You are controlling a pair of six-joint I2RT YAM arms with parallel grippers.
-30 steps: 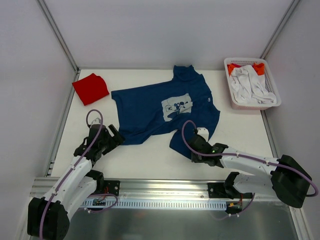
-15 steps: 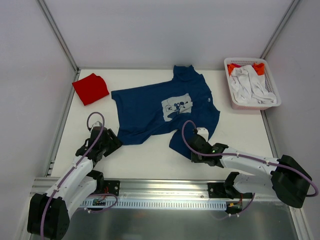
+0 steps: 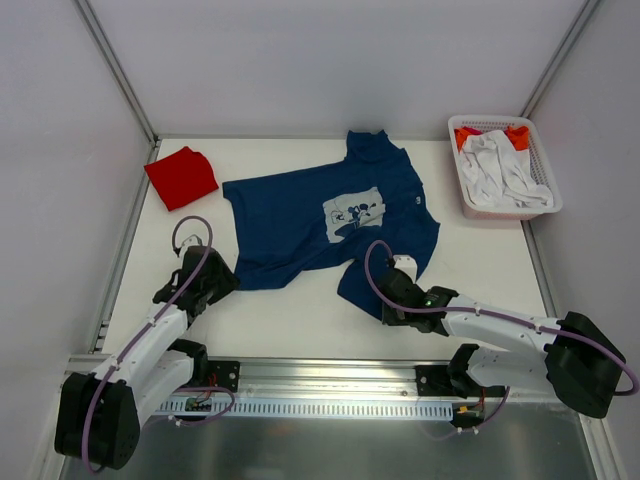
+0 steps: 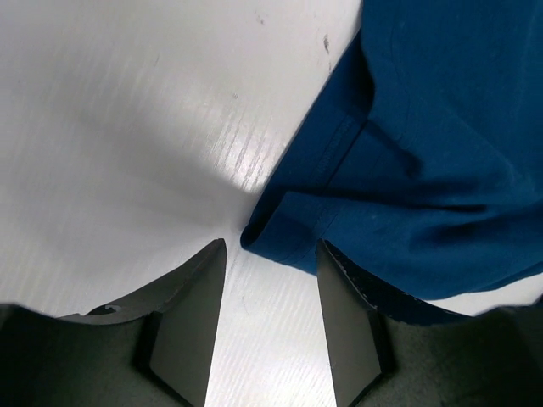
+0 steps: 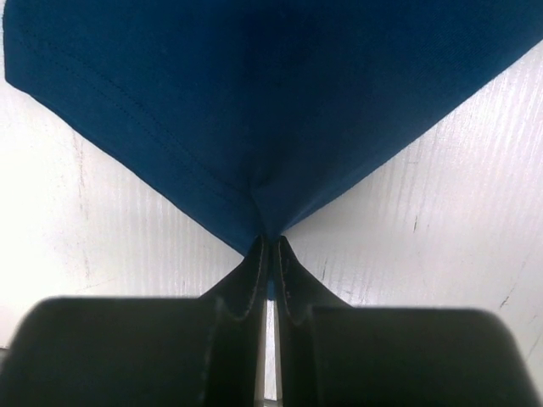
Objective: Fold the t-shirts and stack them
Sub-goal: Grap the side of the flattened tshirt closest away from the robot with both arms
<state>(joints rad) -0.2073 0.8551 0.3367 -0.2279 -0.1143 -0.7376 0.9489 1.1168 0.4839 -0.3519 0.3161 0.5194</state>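
Note:
The navy t-shirt (image 3: 330, 215) with a pale cartoon print lies spread in the middle of the table, collar at the right. My right gripper (image 3: 386, 300) is shut on its near sleeve corner, with the cloth (image 5: 271, 110) pinched between the fingertips (image 5: 259, 254). My left gripper (image 3: 222, 278) is open just short of the shirt's near left corner (image 4: 280, 225), which lies between the fingertips (image 4: 199, 288) untouched. The red t-shirt (image 3: 181, 176) lies folded at the back left.
A white slatted basket (image 3: 462, 185) with white and orange cloth stands at the back right. White walls and metal rails close in the table on three sides. Bare table lies along the near edge between the arms.
My left gripper has lowered slightly and is closing on the shirt's corner. The right gripper and the shirt have stayed still.

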